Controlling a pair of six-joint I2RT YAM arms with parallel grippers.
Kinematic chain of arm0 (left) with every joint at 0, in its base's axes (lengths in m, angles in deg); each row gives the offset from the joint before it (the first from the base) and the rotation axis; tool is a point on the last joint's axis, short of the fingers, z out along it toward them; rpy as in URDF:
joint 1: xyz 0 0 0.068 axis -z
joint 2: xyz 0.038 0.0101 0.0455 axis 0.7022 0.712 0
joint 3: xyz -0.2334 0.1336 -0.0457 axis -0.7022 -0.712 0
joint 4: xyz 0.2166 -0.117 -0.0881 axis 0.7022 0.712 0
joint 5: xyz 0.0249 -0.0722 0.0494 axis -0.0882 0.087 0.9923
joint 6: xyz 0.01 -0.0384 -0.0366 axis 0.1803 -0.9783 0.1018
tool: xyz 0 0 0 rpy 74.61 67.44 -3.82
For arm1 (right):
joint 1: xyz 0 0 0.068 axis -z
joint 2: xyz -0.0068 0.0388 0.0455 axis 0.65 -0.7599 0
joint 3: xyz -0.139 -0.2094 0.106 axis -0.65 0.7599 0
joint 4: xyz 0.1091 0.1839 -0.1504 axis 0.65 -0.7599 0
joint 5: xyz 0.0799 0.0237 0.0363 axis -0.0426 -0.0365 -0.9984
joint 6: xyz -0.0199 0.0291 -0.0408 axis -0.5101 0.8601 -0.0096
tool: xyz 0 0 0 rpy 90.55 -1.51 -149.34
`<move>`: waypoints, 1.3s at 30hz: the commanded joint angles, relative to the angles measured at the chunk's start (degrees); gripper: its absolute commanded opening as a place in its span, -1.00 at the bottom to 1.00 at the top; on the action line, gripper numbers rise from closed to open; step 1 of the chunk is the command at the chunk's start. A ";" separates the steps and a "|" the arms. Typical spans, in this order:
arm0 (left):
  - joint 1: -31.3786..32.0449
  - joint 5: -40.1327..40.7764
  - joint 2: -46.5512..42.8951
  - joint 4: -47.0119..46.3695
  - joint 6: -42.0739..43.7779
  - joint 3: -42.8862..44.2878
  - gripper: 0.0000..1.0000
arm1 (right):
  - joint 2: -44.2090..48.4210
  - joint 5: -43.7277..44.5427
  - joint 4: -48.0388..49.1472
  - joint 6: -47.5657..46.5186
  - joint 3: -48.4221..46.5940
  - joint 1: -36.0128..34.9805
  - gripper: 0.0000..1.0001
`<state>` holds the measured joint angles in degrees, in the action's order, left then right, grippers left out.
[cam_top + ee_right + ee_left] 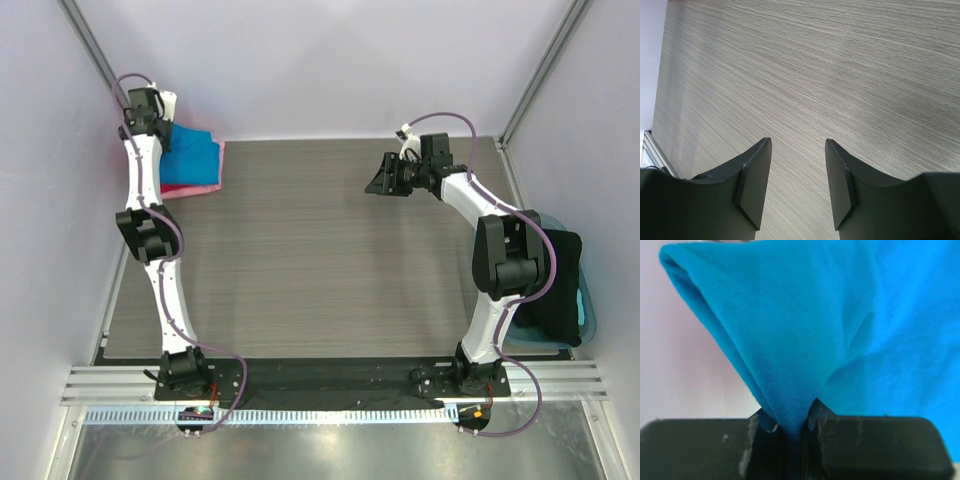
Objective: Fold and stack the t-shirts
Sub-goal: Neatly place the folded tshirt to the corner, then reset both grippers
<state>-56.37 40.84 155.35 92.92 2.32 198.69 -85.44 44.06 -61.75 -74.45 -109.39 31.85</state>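
A bright blue t-shirt (195,153) lies folded in the far left corner of the table, on top of a pink-red layer of cloth (192,188) whose edges show below and to its right. My left gripper (157,117) is at that pile's left edge. In the left wrist view the left gripper (791,424) is shut on a pinched fold of the blue t-shirt (805,340), which rises in a peak from the jaws. My right gripper (386,180) hovers over bare table at the back right. In its own wrist view the right gripper (797,146) is open and empty.
A translucent blue plastic tub (587,300) sits off the table's right edge with a black thing (556,280) in it. White walls close in the back and both sides. The wood-grain table (320,260) spans the space between the arms.
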 commanded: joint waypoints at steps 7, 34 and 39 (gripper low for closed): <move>-1.50 5.51 2.62 -10.28 4.88 3.86 -0.99 | -0.13 0.46 2.11 0.35 -2.47 -0.63 0.06; 3.49 5.43 -6.50 -15.12 -0.82 -0.87 0.57 | 0.39 7.65 0.35 -4.92 -6.95 -3.00 0.31; 7.63 -0.26 -22.49 -19.77 -5.30 -25.03 1.00 | 5.05 24.82 -0.53 -9.84 -3.54 -3.53 0.55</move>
<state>-51.02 44.84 144.99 78.29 1.48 180.46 -87.32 55.89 -62.93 -80.14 -113.56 28.95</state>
